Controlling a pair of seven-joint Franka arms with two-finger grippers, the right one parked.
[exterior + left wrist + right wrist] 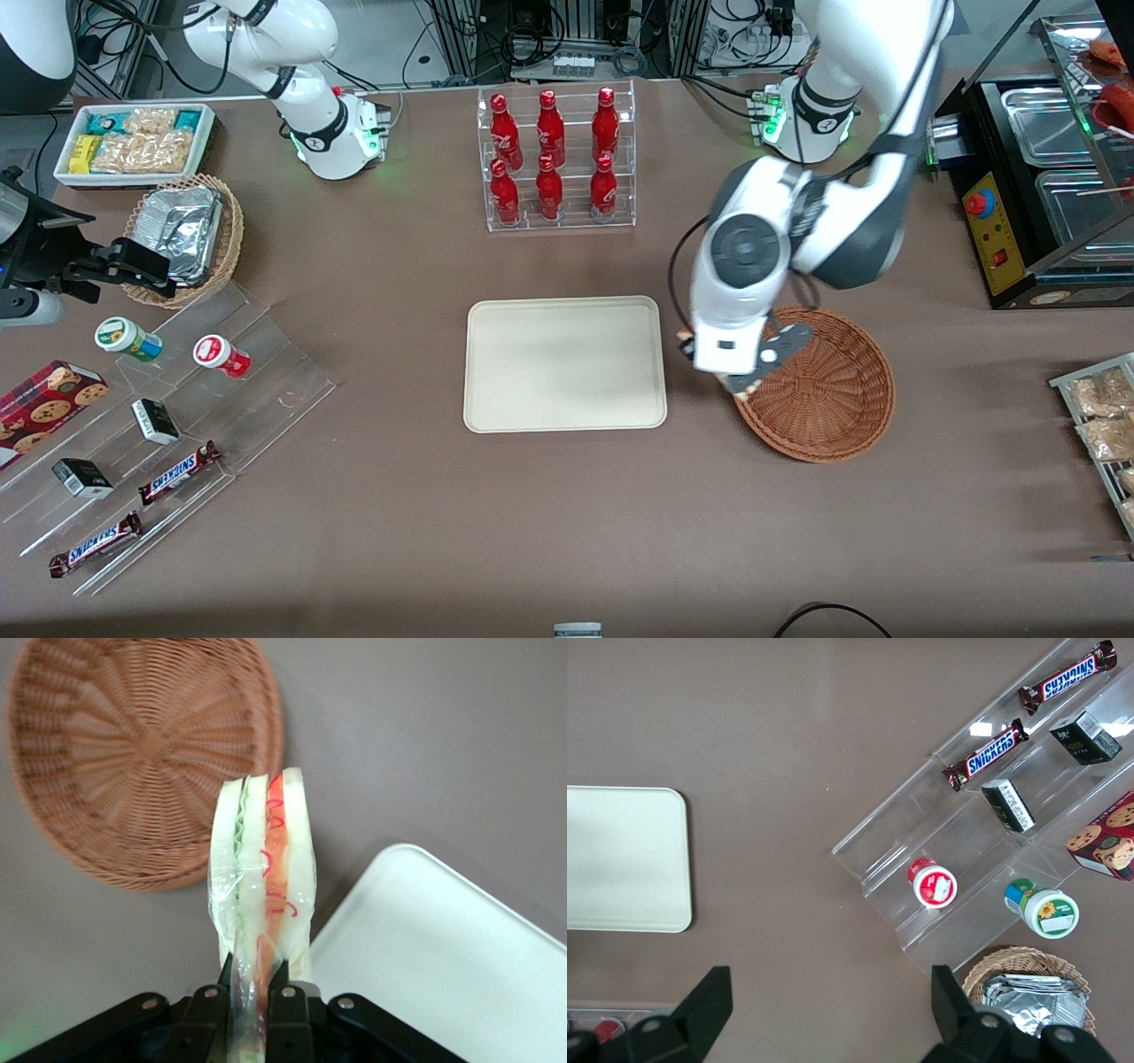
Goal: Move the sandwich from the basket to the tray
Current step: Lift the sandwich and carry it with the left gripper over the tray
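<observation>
The gripper [252, 992] clamps the wrapped sandwich [263, 868] upright. It hangs between the basket [133, 753] and the tray [443, 948].

Bright, even overhead light, soft glare on the tray [567, 363] (moving arm blurred).

Front view high, angled down on whole table, left wrist view close, looking down past gripper [252, 992], right wrist view straight down, all share tray [496, 408] [443, 966] [620, 859]
</observation>
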